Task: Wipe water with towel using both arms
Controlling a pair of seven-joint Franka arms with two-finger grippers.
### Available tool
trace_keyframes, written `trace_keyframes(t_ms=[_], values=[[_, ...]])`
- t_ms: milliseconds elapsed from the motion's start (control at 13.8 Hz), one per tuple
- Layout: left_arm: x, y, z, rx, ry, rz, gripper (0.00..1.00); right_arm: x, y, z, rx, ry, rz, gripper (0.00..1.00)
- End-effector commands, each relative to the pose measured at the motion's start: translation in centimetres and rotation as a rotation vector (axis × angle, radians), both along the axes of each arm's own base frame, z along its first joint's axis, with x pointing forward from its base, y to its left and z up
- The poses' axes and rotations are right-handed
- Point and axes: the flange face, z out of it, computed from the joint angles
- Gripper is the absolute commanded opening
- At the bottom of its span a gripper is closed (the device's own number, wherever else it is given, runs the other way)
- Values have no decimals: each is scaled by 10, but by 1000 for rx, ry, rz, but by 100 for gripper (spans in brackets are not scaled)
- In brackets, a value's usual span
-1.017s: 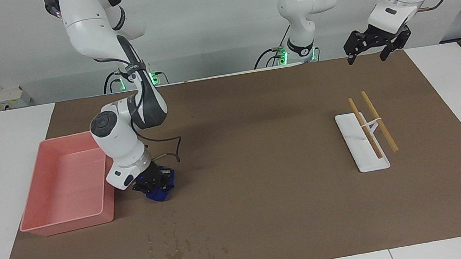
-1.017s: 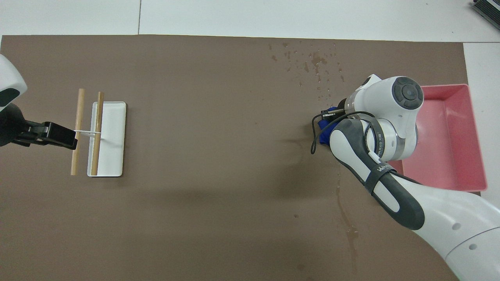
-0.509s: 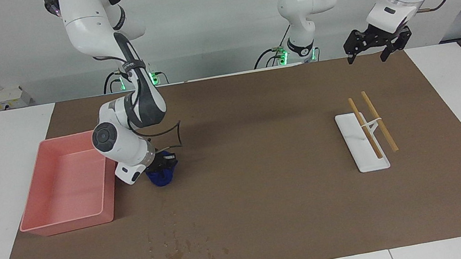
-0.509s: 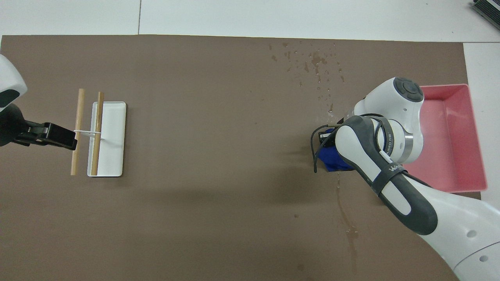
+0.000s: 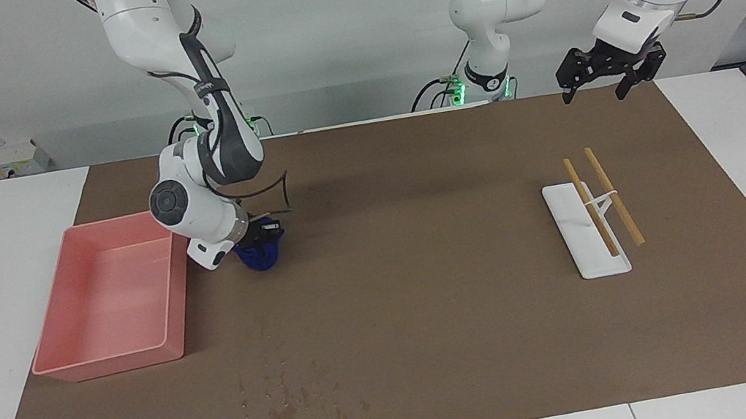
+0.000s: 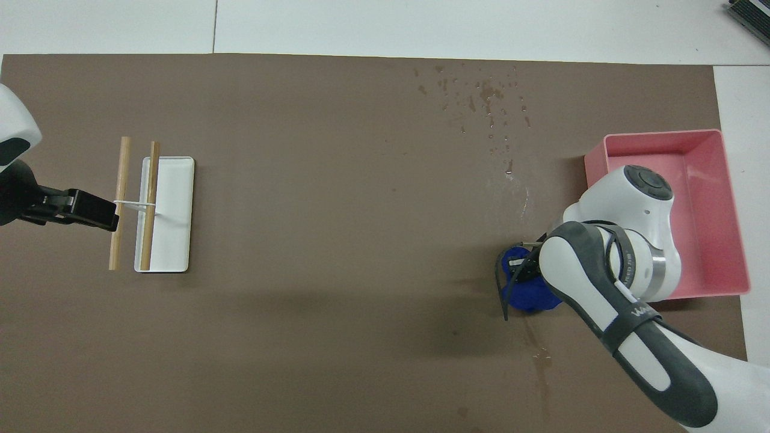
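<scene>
Towel (image 5: 260,254) bunched in right fingers (image 5: 266,234) — seemingly pinched, beside pink tray (image 5: 116,360)

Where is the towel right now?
The towel is in the right gripper, down on the brown mat beside the pink tray, nearer the robots than the water droplets.

Right gripper (image 5: 263,232) mostly hidden behind its own wrist — towel (image 6: 529,294) partly under the forearm, overhead.

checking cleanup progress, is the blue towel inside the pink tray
No, the towel sits on the brown mat beside the pink tray, clamped in the right tool.
</scene>
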Motion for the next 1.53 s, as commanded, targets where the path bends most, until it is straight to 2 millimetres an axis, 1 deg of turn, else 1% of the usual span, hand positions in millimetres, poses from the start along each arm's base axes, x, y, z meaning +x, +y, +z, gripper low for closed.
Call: trace_keyframes(t_ms=[0, 73, 145, 291, 363, 436, 581, 654, 799, 945, 1017, 1090, 1235, 1308, 1381, 1453], values=[[-7, 2, 3, 3, -1, -12, 100, -24, -52, 8, 69, 43, -15, 0], [-7, 2, 3, 3, -1, -12, 100, -28, -69, 6, 82, 55, -29, 0], [-7, 1, 3, 1, -1, -12, 100, -31, -77, 7, 91, 64, -35, 0], [-7, 2, 3, 3, -1, -12, 100, -28, -74, 22, 85, 42, -40, 0], [-7, 2, 3, 3, -1, -12, 100, -27, -71, 32, 76, 37, -51, 0], [-7, 2, 3, 3, -1, -12, 100, -26, -62, 47, 58, 31, -71, 0], [-7, 2, 3, 3, -1, -12, 100, -27, -35, 91, 22, -12, -93, 0], [-7, 2, 3, 3, -1, -12, 100, -30, -29, 117, 17, -22, -100, 0], [-7, 2, 3, 3, 1, -12, 100, -32, -26, 169, 8, -32, -85, 0], [-7, 2, 3, 3, -1, -12, 100, -33, -37, 219, 2, -41, -67, 0], [-7, 2, 3, 3, -1, -12, 100, -36, -40, 241, -16, -46, -52, 0], [-7, 2, 3, 3, 1, -12, 100, -39, -44, 259, -47, -61, -37, 0], [-7, 2, 3, 3, -1, -12, 100, -47, -54, 284, -101, -100, -6, 0], [-7, 2, 3, 3, 1, -12, 100, -51, -65, 291, -133, -125, 44, 0], [-7, 2, 3, 3, 1, -12, 100, -51, -75, 299, -169, -154, 111, 0], [-7, 1, 3, 1, -1, -12, 100, -49, -91, 308, -197, -178, 159, 0]])
